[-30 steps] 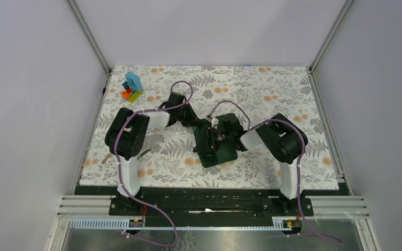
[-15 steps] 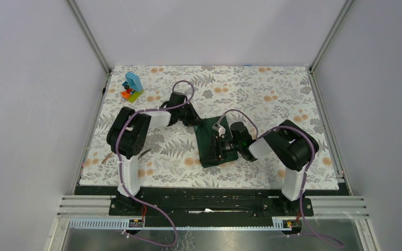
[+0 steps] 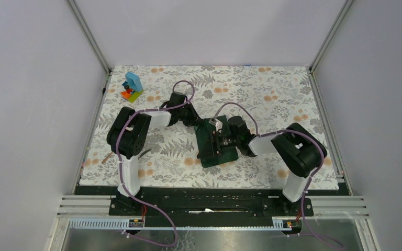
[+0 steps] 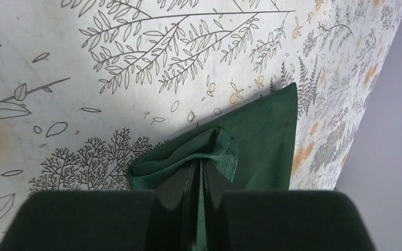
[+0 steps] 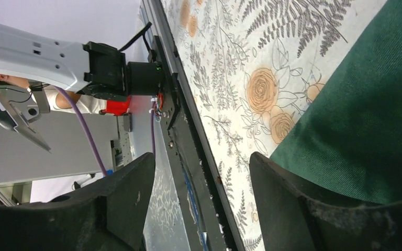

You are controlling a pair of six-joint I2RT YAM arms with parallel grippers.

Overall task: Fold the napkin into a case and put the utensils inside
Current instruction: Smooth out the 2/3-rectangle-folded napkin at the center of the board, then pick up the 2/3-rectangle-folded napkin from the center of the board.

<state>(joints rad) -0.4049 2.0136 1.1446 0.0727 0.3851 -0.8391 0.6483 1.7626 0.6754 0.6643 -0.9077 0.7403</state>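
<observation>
The dark green napkin [image 3: 217,157] lies folded on the floral cover at mid-table. My left gripper [image 3: 196,122] is at its far left corner. In the left wrist view the left gripper [image 4: 200,163] is shut on a bunched fold of the napkin [image 4: 267,141]. My right gripper [image 3: 216,142] hovers low over the cloth's middle. In the right wrist view the right gripper [image 5: 201,159] stands open with nothing between its fingers, and the napkin [image 5: 366,120] is off to one side. Two slim utensils [image 3: 106,157] [image 3: 145,152] lie near the left arm's base.
A colourful toy block stack [image 3: 132,87] stands at the far left corner of the cover. Metal frame posts and grey walls enclose the table. The black rail [image 5: 188,136] at the near edge runs past the right gripper's fingers.
The right arm's elbow has swung out to the right and nearer, its gripper has stayed over the napkin and its jaws have widened. The left gripper keeps its hold on the cloth.
</observation>
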